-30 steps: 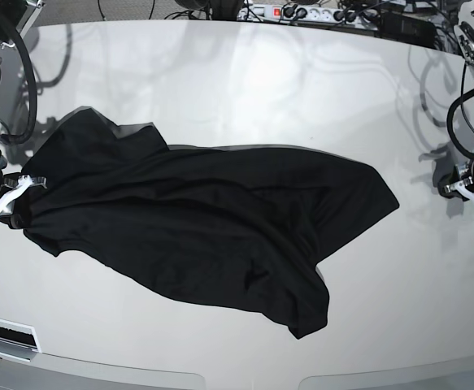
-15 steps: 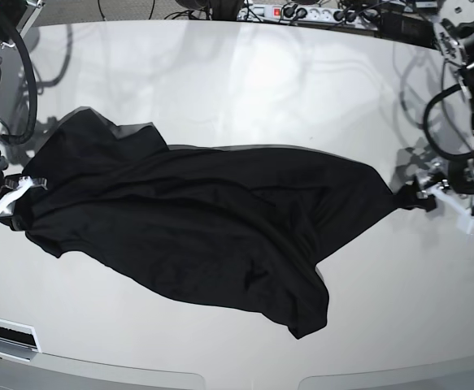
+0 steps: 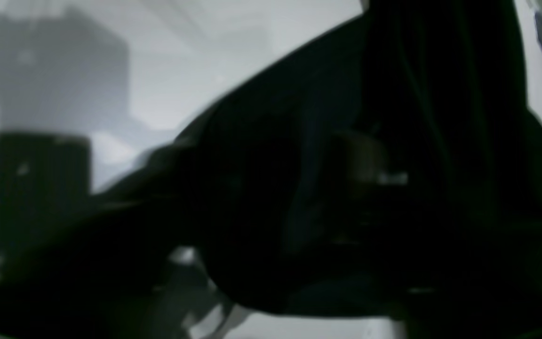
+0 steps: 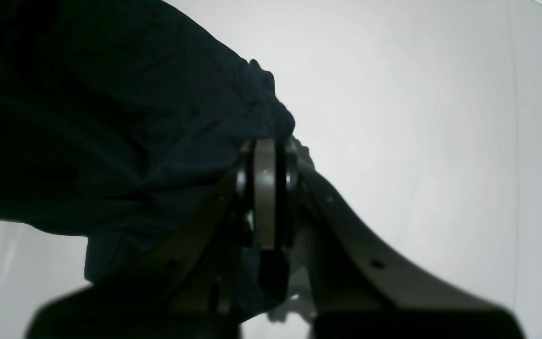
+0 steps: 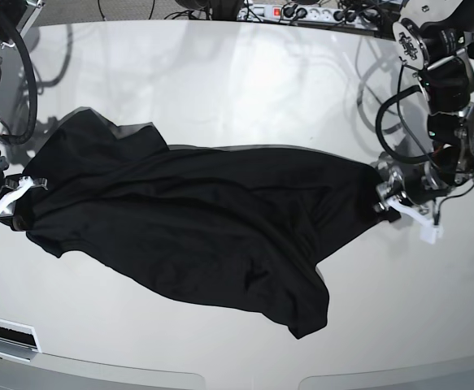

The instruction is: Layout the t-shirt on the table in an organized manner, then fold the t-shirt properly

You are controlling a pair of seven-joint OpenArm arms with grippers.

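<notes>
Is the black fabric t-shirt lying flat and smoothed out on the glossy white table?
No, the black fabric t-shirt lies crumpled and twisted, with folds across the glossy white table.

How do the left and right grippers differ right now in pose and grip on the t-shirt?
The right gripper is shut on the t-shirt at its edge; the left gripper is only at the opposite corner, and its jaws are open. The right gripper's pinch shows sharply in its wrist view; the left wrist view is blurred and filled with dark cloth. The left one sits low at the table and the right one higher up, at opposite ends of the shirt.
</notes>
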